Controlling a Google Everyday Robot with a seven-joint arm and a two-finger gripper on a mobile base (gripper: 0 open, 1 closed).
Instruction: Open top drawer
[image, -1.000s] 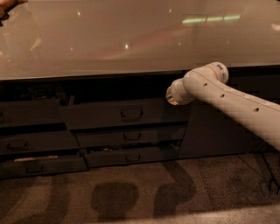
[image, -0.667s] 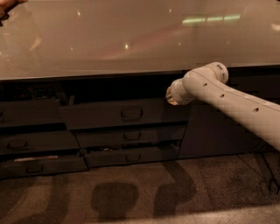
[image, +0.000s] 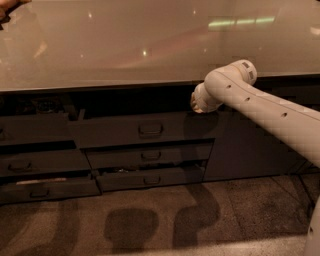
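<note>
The top drawer (image: 115, 134) is the widest dark grey front under the pale countertop (image: 125, 45), with a small loop handle (image: 150, 130) at its centre. A dark gap runs above its upper edge and its inside is in shadow. My white arm (image: 270, 112) reaches in from the right and bends back under the counter edge. My gripper (image: 197, 103) is at the arm's end, by the drawer's upper right corner and well right of the handle. It is largely hidden by the wrist.
Two shorter drawer fronts (image: 150, 156) (image: 150, 179) sit below the top drawer, slightly ajar. Another stack of drawers (image: 35, 162) stands to the left, also ajar. A grey cabinet door (image: 250, 150) is at the right. Brown carpet (image: 150, 220) lies in front.
</note>
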